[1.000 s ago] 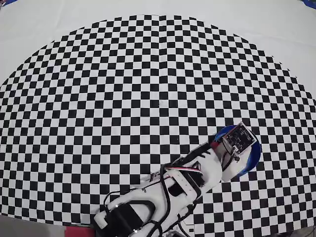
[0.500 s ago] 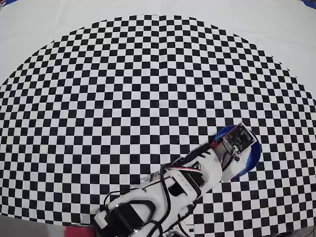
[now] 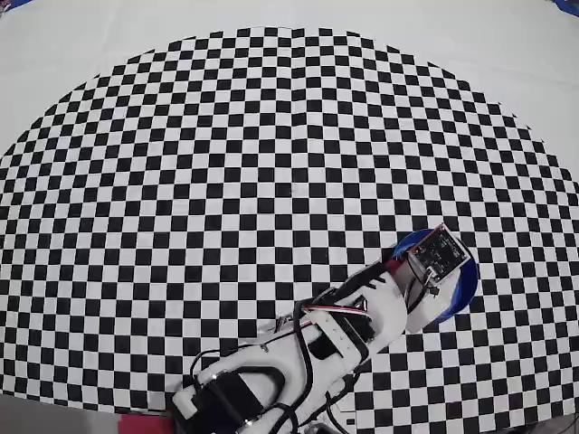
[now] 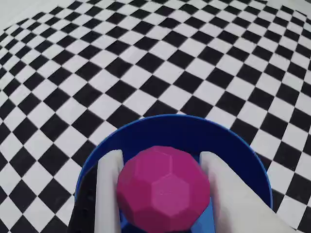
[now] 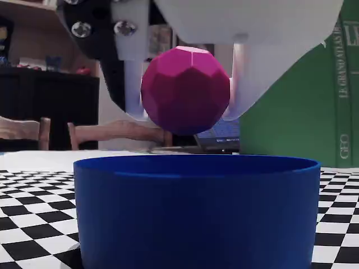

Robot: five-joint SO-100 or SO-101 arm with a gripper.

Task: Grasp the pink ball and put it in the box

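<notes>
Hanging clear above the box point(image 5: 196, 207), the pink ball point(image 5: 185, 89) is pinched between the white fingers point(image 4: 111, 189), one at 9 o'clock and one at 3. Faceted and matte, it has no long axis. The box is a smooth blue cylinder, open upward, on the checkered table point(image 3: 226, 163). Overhead, the arm point(image 3: 344, 325) likely hides the ball.

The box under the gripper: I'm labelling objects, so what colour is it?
Solid bright blue. The box shows best in the fixed view, below the pink ball.
</notes>
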